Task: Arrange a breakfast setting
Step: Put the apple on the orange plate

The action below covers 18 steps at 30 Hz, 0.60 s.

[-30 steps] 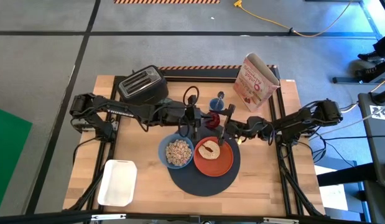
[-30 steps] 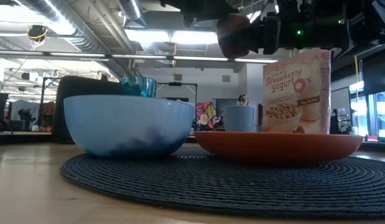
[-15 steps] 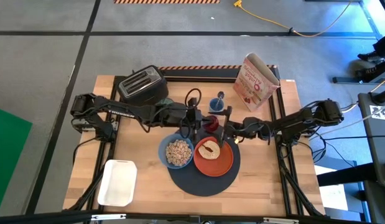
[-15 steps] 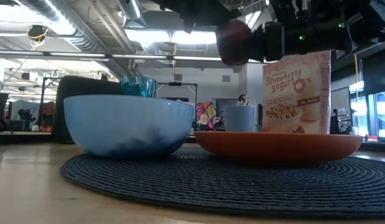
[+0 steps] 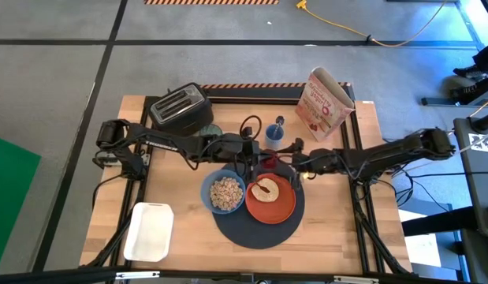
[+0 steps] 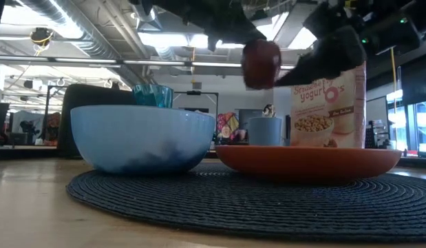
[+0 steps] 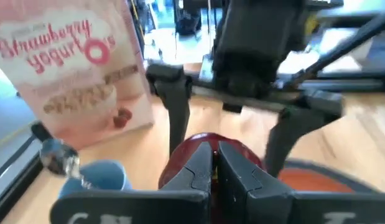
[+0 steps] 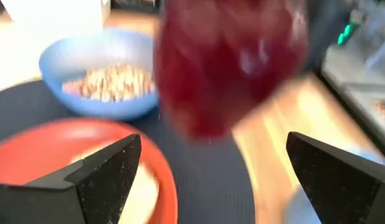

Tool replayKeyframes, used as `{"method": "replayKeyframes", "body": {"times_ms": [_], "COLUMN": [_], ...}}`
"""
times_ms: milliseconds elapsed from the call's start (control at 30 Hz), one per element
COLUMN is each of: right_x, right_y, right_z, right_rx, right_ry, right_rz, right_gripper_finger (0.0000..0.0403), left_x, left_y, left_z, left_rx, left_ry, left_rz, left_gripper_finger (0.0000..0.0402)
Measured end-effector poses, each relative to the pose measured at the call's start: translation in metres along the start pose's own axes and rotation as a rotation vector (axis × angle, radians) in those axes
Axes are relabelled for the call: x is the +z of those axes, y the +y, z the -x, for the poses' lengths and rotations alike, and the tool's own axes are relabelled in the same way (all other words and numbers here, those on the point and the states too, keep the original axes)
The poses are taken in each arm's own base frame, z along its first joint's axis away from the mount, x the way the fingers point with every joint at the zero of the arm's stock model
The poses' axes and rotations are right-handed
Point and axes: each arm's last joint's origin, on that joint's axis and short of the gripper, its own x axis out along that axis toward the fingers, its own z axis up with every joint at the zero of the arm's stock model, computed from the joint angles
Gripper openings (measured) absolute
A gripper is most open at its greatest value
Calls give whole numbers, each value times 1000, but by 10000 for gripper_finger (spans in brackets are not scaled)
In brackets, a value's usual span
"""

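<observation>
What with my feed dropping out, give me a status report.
Left tool shut on red fruit, aloft near orange plate. Right tool open beside it. Blue bowl and plate sit on mat; nothing in the way.

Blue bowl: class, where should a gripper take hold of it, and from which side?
Pinch the rim of the bowl from above, on the side away from the plate, which crowds it; cereal fills the middle and the round wall looks too wide to span.
</observation>
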Motion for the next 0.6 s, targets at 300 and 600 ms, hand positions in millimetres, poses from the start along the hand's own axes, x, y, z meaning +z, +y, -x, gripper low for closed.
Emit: {"method": "replayKeyframes", "body": {"times_ms": [300, 600], "right_x": [0, 14], "right_y": [-11, -22], "right_z": [34, 61], "right_rx": [-102, -229], "right_ry": [68, -71], "right_rz": [-58, -148], "right_gripper_finger": [392, 392], "left_x": [-10, -58], "left_y": [-13, -46], "left_z": [-16, -64], "left_rx": [-114, -291], "left_ry": [-24, -84], "left_rz": [50, 91], "left_gripper_finger": [4, 4]}}
